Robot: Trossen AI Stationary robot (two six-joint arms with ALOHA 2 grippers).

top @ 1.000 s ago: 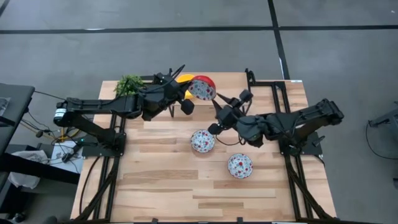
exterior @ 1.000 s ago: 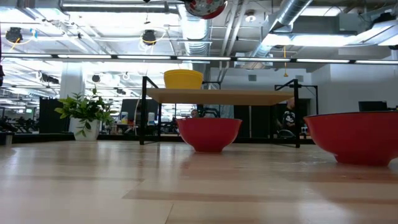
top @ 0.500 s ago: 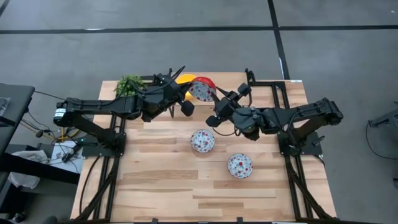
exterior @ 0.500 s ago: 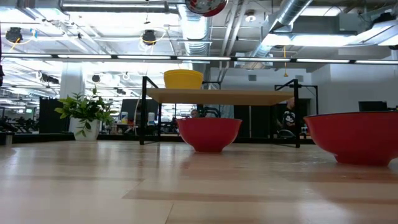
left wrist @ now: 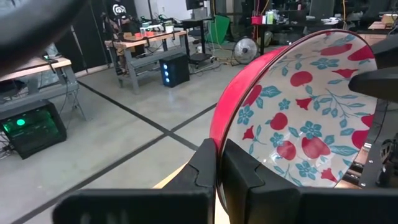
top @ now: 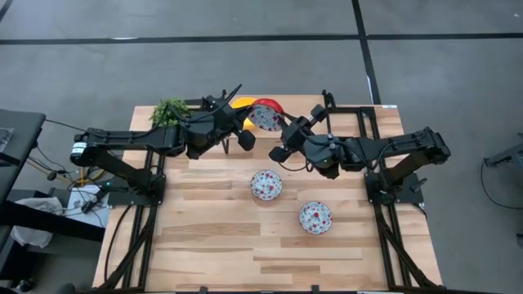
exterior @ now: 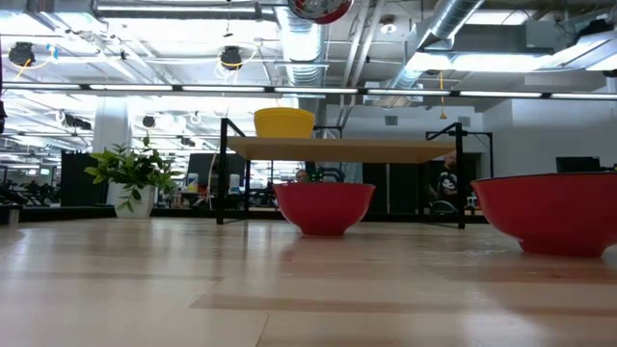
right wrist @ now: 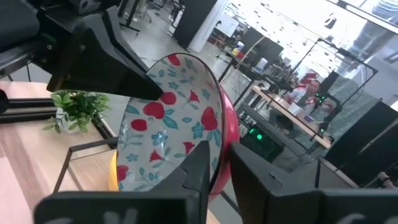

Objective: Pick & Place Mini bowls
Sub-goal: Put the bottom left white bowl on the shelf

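Observation:
My left gripper is shut on a mini bowl, white with red-and-blue flowers inside and red outside. It holds the bowl high above the table's far middle, and the bowl's underside shows at the top of the low view. My right gripper is shut on the same bowl from the other side. Two more floral bowls rest on their bases on the table. A yellow bowl sits on a raised shelf. My left gripper pinches the bowl's rim, one finger on the patterned inside and one on the red outside. It comes level from the table's left. The bowl is tipped on its side, lifted clear. My right gripper has the opposite part of the rim between its two fingers, one inside and one on the red outside. It comes from the table's right, slanting toward the far edge. The bowl stays tipped and clear of the shelf.
A small green plant stands at the far left corner by the shelf. The shelf's black frame runs along the far edge. Bare wood lies on the near half of the table.
My right gripper has gone toward the table's far edge and a little left, away from the floral bowl on the table, up to the held bowl's rim. The held bowl keeps its place.

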